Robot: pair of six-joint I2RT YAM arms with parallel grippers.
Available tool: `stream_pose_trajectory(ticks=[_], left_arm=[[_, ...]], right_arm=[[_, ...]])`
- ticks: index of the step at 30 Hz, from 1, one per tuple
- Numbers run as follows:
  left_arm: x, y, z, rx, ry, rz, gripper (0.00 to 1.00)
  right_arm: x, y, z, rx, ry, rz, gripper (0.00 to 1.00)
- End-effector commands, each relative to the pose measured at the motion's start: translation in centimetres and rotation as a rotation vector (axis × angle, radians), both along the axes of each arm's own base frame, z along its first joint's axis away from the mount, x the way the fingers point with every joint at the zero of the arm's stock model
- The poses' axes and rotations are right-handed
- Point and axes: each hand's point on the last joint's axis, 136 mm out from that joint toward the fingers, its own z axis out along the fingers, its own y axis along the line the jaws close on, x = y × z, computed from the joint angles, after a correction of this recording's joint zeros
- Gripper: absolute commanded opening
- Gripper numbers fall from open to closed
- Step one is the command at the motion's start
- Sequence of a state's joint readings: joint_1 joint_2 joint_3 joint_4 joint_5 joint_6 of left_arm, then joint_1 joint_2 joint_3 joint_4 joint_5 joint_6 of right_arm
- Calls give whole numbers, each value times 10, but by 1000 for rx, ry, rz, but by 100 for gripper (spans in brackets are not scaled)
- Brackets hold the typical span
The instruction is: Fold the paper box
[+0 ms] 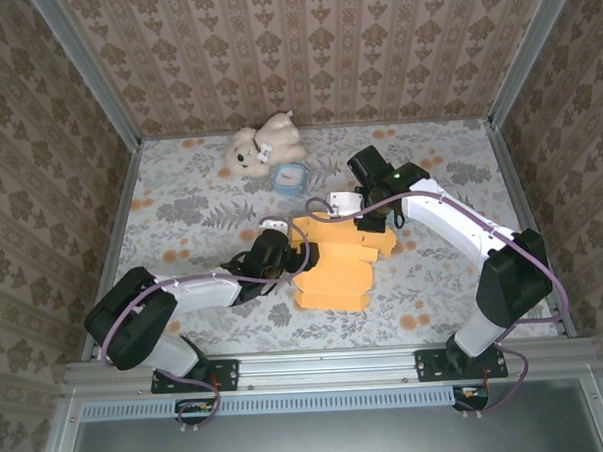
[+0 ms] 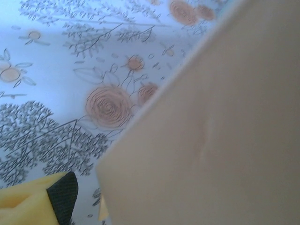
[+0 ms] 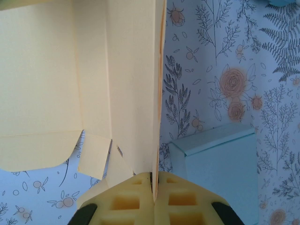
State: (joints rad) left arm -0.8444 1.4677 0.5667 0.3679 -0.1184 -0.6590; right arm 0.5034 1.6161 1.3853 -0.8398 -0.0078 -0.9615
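The orange-yellow paper box [image 1: 333,270] lies partly unfolded in the middle of the table. My right gripper [image 1: 366,215] is at its far edge. In the right wrist view the yellow foam fingers [image 3: 126,201] are shut on a thin upright panel of the paper box [image 3: 117,70], with my right gripper [image 3: 153,187] pinching its edge. My left gripper [image 1: 286,253] is at the box's left edge. In the left wrist view a pale panel of the box [image 2: 215,131] hangs close to the lens and hides the jaws; one yellow and black finger [image 2: 42,201] shows at the bottom left.
A cream teddy bear [image 1: 263,146] lies at the back of the floral tablecloth [image 1: 181,206], with a small light blue box [image 1: 290,176] beside it. That blue box [image 3: 220,173] stands to the left of my right fingers. Metal rails [image 1: 520,191] and wallpapered walls enclose the table.
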Motion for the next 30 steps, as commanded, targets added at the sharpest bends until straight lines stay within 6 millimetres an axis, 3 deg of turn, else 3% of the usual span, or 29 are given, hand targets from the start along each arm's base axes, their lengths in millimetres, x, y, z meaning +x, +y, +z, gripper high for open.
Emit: stream_pose_trajectory(ticks=[1, 10, 14, 19, 24, 30], left_arm=[[9, -19, 27, -96, -37, -19, 89], [-10, -55, 52, -306, 26, -141, 88], [-18, -61, 54, -323, 60, -157, 88], [-21, -64, 58, -371, 72, -132, 89], [-18, -59, 54, -338, 44, -125, 88], [-26, -31, 39, -195, -41, -148, 88]], right_arm=[[-4, 2, -1, 24, 23, -3, 0], [5, -3, -7, -6, 10, -47, 0], [17, -7, -5, -8, -31, -98, 0], [12, -1, -9, 24, -8, -72, 0], [11, -6, -23, -14, -16, -33, 0], [22, -3, -16, 14, -141, -1, 0]])
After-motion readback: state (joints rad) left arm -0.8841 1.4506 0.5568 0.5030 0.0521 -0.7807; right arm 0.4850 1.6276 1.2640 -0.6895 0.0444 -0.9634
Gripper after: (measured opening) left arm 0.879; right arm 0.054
